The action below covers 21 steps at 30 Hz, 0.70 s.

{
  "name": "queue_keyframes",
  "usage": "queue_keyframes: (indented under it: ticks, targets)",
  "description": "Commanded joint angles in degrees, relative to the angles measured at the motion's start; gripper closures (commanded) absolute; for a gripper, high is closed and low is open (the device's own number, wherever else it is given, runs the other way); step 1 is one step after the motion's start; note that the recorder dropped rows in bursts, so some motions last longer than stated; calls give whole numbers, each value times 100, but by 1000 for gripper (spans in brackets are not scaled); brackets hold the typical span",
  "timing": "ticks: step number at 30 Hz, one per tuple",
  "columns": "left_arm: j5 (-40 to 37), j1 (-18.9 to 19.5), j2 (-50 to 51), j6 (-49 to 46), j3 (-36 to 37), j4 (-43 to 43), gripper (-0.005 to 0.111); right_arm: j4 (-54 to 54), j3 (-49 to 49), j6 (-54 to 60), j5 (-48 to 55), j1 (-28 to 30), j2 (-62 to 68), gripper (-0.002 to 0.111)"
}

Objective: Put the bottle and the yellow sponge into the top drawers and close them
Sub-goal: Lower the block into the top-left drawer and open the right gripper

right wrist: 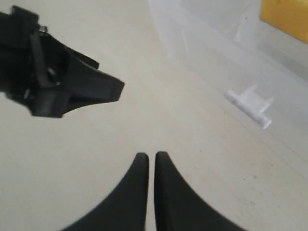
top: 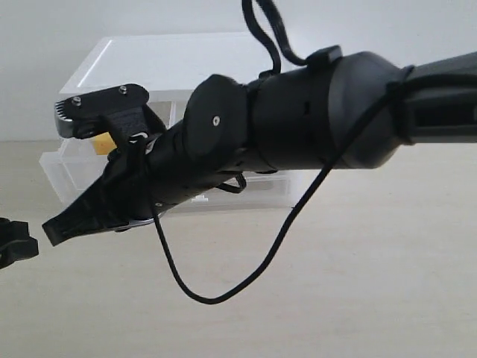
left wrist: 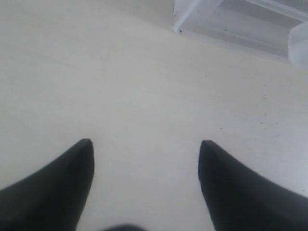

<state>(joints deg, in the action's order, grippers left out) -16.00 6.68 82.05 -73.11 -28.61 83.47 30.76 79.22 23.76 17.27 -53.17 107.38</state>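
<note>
The right black gripper (right wrist: pixel 150 156) hangs over the pale tabletop (right wrist: pixel 72 168) in front of the clear plastic drawer unit (top: pixel 149 60), fingers pressed together on nothing; the left black gripper (left wrist: pixel 144 144) is near the unit's front corner, fingers spread wide, empty; a white tab handle (right wrist: pixel 250 103) juts from the unit's front; the small yellow-orange block sponge (right wrist: pixel 284 17) lies inside the unit's translucent upper drawer (right wrist: pixel 226 29).
</note>
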Motion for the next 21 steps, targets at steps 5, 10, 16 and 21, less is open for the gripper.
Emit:
queue_keyframes:
  ticks: [5, 10, 16, 21]
  targets:
    - [-58, 13, -33, -48, 21, 20, 47, -281, -23, -96, -1142, 19, 227, 108]
    - [-58, 13, -33, -48, 21, 20, 47, -286, -23, -45, -1639, 153, 357, 108]
    - [-58, 13, -33, -48, 21, 20, 47, -286, 178, -33, -2003, 308, 521, 108]
    - [-48, 13, -33, -45, 21, 20, 47, -286, 346, -6, -2319, 349, 525, 108]
